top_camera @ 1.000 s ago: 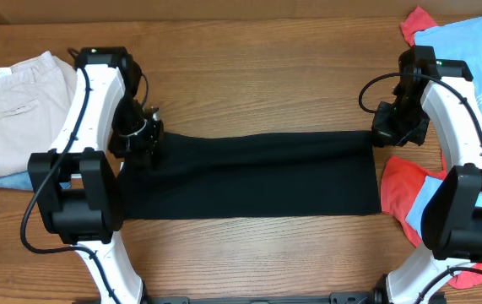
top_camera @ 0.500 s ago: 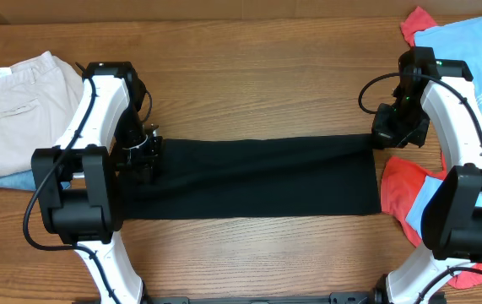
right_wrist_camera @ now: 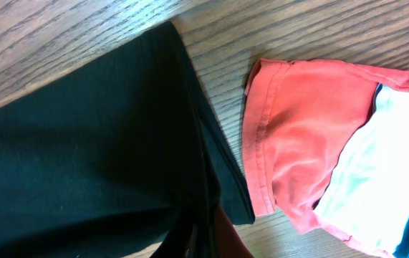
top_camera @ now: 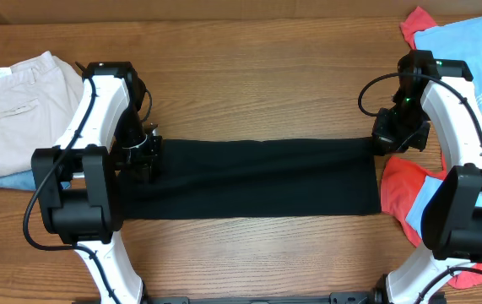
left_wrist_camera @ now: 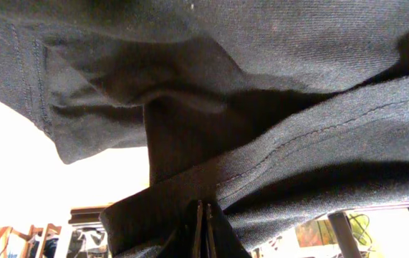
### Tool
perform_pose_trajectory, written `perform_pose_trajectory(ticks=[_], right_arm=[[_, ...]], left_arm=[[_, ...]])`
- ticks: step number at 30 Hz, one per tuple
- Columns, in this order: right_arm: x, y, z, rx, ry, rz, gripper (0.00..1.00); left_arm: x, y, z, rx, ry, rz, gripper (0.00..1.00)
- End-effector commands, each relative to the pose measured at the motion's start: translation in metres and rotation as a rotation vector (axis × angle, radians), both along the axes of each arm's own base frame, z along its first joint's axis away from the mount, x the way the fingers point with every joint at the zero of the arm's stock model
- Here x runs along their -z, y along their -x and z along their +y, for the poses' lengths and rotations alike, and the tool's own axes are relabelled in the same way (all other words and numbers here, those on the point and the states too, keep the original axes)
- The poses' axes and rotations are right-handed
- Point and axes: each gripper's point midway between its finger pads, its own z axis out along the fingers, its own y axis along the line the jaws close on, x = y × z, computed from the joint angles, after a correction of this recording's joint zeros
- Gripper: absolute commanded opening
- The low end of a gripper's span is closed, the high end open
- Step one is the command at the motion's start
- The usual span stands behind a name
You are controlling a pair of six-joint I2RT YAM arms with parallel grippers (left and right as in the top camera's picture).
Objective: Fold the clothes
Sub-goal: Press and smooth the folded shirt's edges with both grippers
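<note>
Our left gripper (top_camera: 144, 157) sits at the left end of the black garment (top_camera: 257, 177), towards its far corner. In the wrist view, its fingers (left_wrist_camera: 197, 231) are pressed together with only a thin line between them. A fold of the dark cloth is pinched there, and the rest hangs over the lens in creased, stitched layers.

Our right gripper (top_camera: 390, 138) is at the garment's opposite end, on the far right corner. Its wrist view shows the fingers narrowed onto the hemmed edge, with cloth caught between them.

Between the two grippers the black garment lies as a long band across the wooden table (top_camera: 257, 76). It is mostly flat, and its far edge runs nearly straight from one grip to the other.

Just beside the garment's right end lies a red garment (right_wrist_camera: 297, 129), its hem meeting the black corner. A pale cloth (right_wrist_camera: 376, 165) overlaps the red one on the side away from the black band.

Further out, beyond the right end and towards the far side of the table, a light blue shirt (top_camera: 468, 51) lies behind the right arm. Well apart from the garment's left end, past the left arm, we see beige trousers (top_camera: 13, 101) folded flat. A strip of blue cloth (top_camera: 17, 180) shows under their near edge.
</note>
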Motion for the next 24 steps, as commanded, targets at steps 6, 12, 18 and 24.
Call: perform_pose_trajectory(ticks=[6, 12, 18, 24], right_arm=[[-0.014, 0.004, -0.006, -0.003, 0.026, -0.014, 0.05], [-0.015, 0.013, -0.005, -0.003, 0.022, 0.023, 0.12], [-0.016, 0.017, -0.005, -0.003, 0.02, 0.042, 0.15], [-0.017, 0.023, -0.006, -0.025, 0.025, 0.066, 0.2]], left_arm=[[-0.008, 0.0, 0.006, -0.01, -0.036, -0.032, 0.1], [-0.008, 0.0, 0.006, -0.009, -0.036, -0.031, 0.19], [-0.008, 0.0, 0.007, -0.008, -0.036, -0.031, 0.2], [-0.008, 0.0, 0.006, -0.007, -0.035, -0.034, 0.22]])
